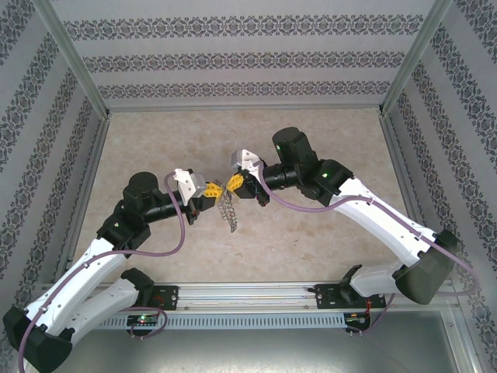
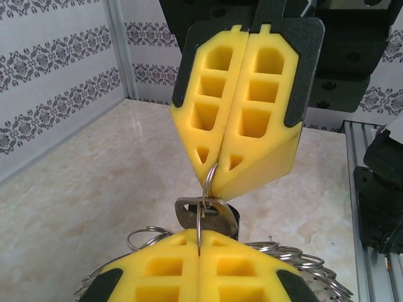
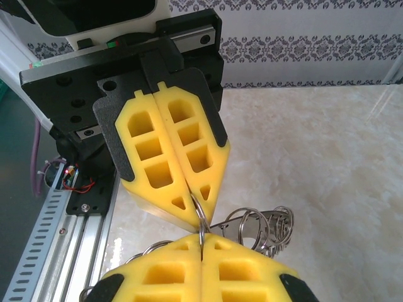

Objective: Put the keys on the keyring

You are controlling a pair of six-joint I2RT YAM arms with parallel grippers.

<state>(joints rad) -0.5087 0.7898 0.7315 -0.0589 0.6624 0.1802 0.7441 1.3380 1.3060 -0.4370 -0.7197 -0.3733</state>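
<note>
Above the middle of the table my left gripper (image 1: 211,189) and right gripper (image 1: 235,183) meet tip to tip, each shut on one of two linked thin silver rings (image 2: 205,187). In the left wrist view my own yellow pads (image 2: 164,267) pinch the lower ring and the right gripper (image 2: 213,170) pinches the upper one. A single grey key (image 2: 211,216) hangs between them. The bunch of keys (image 1: 227,211) with several small rings (image 3: 264,228) dangles under the grippers, its wire rings (image 2: 315,280) showing beside my left pads.
The beige marble-patterned table (image 1: 311,241) is walled in by patterned panels (image 1: 233,62) at the back and sides. An aluminium rail (image 1: 248,294) with both arm bases runs along the near edge.
</note>
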